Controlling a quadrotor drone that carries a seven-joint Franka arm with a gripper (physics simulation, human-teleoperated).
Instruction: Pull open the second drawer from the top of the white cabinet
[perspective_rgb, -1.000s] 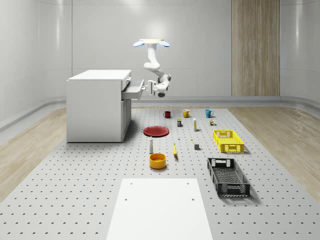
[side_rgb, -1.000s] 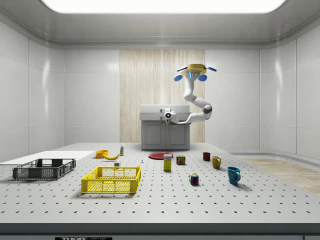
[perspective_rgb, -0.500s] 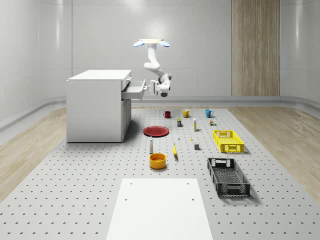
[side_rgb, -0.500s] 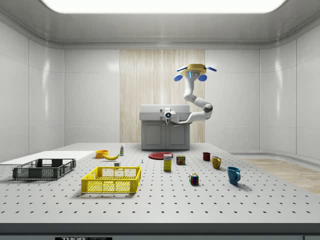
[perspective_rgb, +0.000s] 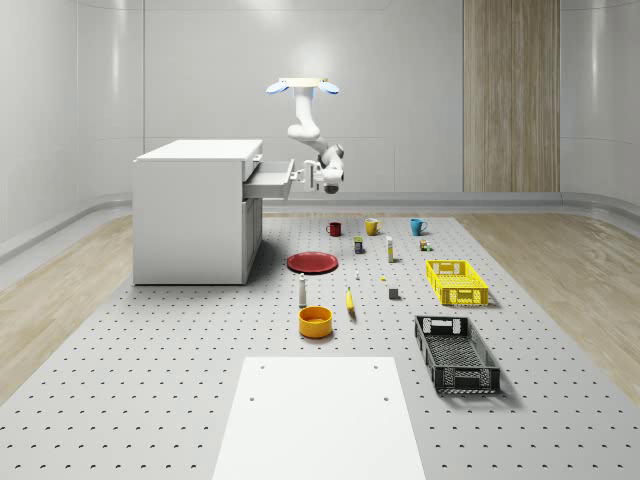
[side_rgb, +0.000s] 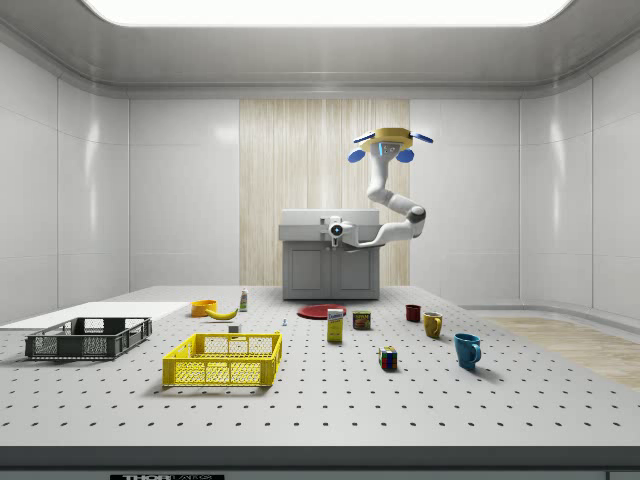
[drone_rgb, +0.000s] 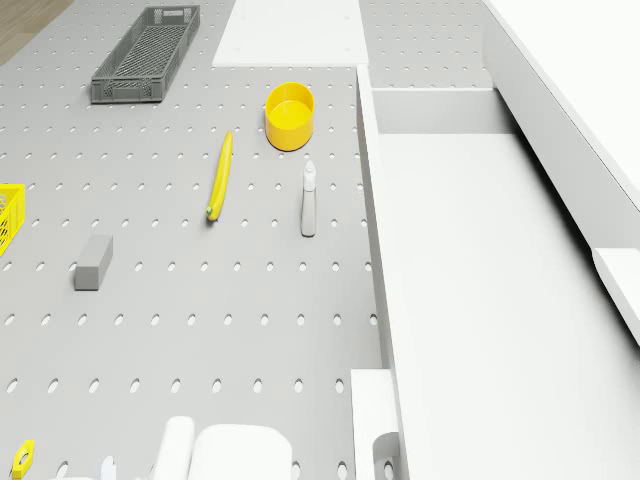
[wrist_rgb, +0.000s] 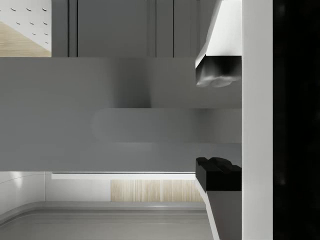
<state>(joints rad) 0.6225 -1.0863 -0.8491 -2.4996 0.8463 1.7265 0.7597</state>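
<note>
The white cabinet (perspective_rgb: 190, 215) (side_rgb: 330, 270) stands at the whole-scene view's left. One upper drawer (perspective_rgb: 268, 176) (drone_rgb: 470, 300) is pulled out toward the right. The drone (perspective_rgb: 303, 87) (side_rgb: 390, 143) hovers high, just beyond the drawer's front, with the arm bent down and back toward the cabinet. My gripper (perspective_rgb: 300, 178) (side_rgb: 336, 230) (wrist_rgb: 218, 122) sits at the drawer front. In the wrist view the drawer's bar handle (wrist_rgb: 145, 125) runs between the two fingertips (wrist_rgb: 218, 75). A gap shows on each side of the handle, so the gripper is open around it.
On the pegboard floor to the right of the cabinet lie a red plate (perspective_rgb: 313, 262), a small bottle (perspective_rgb: 303, 290), a banana (perspective_rgb: 350, 300) and an orange bowl (perspective_rgb: 315, 321). Mugs (perspective_rgb: 371, 226), a yellow crate (perspective_rgb: 457, 282) and a black crate (perspective_rgb: 456, 353) stand further right. A white slab (perspective_rgb: 320, 420) lies at the front.
The arm's wrist has shifted slightly right and up in the whole-scene view. The drawer front has slid a little further out with it. The drone holds its place.
</note>
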